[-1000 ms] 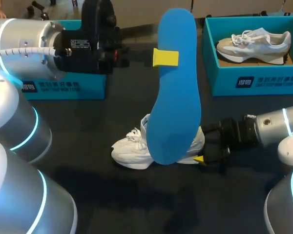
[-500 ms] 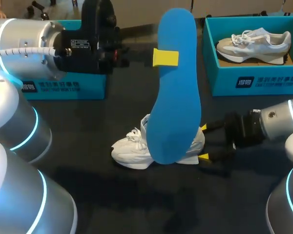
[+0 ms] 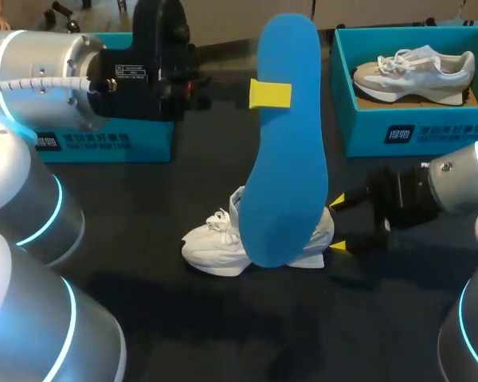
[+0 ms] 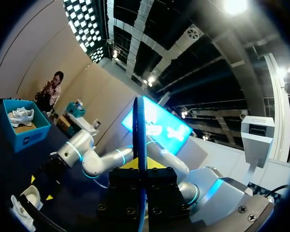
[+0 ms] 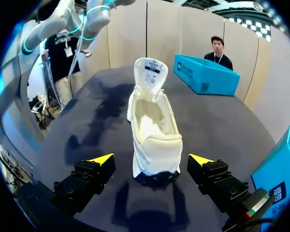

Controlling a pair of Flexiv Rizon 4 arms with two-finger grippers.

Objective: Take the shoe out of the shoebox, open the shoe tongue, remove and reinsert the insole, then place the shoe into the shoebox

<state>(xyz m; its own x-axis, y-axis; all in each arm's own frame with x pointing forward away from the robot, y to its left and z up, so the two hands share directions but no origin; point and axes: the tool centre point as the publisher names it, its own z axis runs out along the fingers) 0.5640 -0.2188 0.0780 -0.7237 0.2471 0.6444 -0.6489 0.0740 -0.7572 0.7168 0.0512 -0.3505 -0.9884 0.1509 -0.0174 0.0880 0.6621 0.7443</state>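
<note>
The white shoe [image 3: 215, 243] stands upright on the dark counter [image 3: 159, 318], its tongue [image 5: 151, 72] pulled up and the inside laid bare. Its heel faces the right tool [image 3: 338, 224], which is spread wide with one yellow tip on each side of the heel, just beside it but not touching. Above the shoe and clear of it, the blue insole [image 3: 287, 143] hangs on end, pinched flat between the fingers of the left tool [image 4: 139, 166]. From the head view its lower end hides the middle of the shoe. Beyond the shoe on the right arm's side stands a teal shoebox [image 3: 414, 131] holding a grey-and-white shoe [image 3: 414, 72]. Beyond the shoe on the left arm's side, a second teal shoebox [image 3: 103, 142] is partly hidden by that arm.
</note>
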